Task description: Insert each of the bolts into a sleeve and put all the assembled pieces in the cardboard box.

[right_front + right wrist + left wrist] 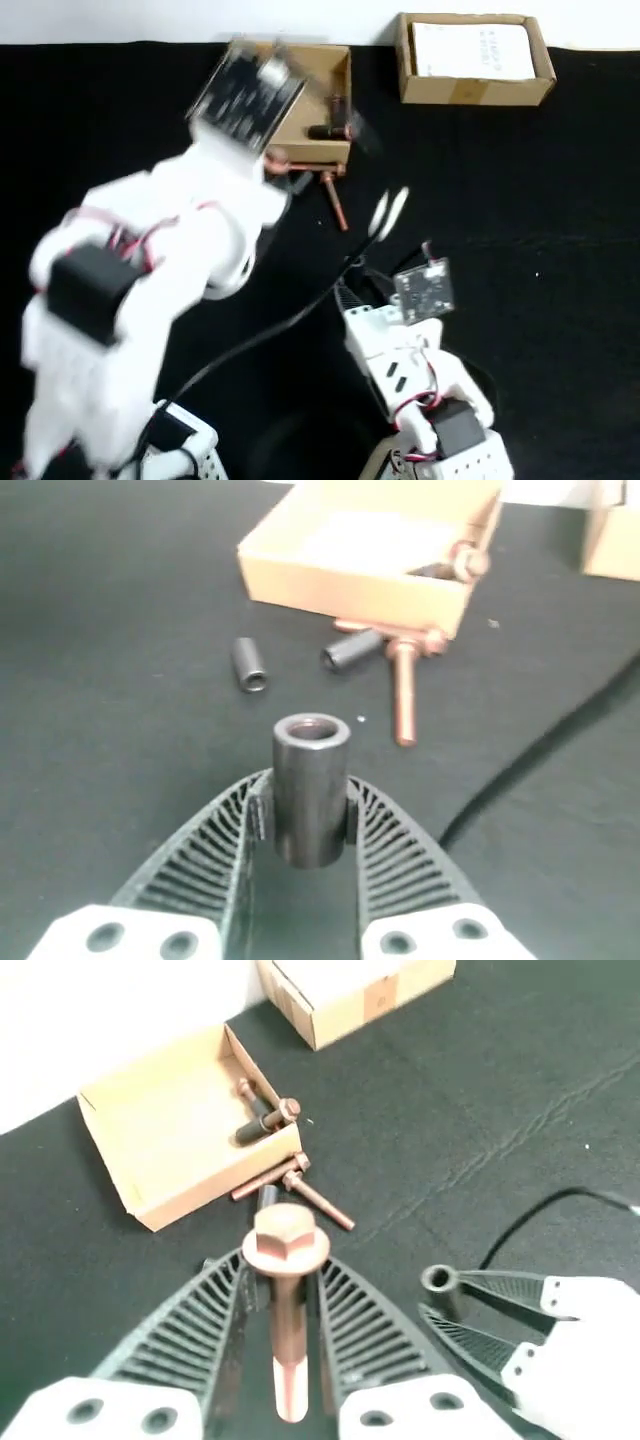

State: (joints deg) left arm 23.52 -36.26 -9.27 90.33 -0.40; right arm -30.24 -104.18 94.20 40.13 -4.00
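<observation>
Copper hex-head bolt (pixel 288 1340) right up close, pinched by its shank in the left gripper (pixel 285 1270), head standing proud of the fingertips. The gripper hangs on the near side of the open brown cardboard box (pixel 215 1185). To its right, the right gripper (pixel 309 800) is clamped around a short dark metal sleeve (pixel 311 760), with the open bore pointing up.

Inside the box, tucked into the near right corner, lie copper and dark assembled pieces (pixel 268 1120); how many, I cannot tell. Just outside that corner, two more copper bolts (pixel 318 1202) and two loose dark sleeves (pixel 249 664) rest on the black cloth worktop (pixel 560 250).

Far right sits a second cardboard box (pixel 475 92) holding a white printed sheet (pixel 470 48), its print too small to read. A black cable (pixel 260 340) snakes across the near worktop.
</observation>
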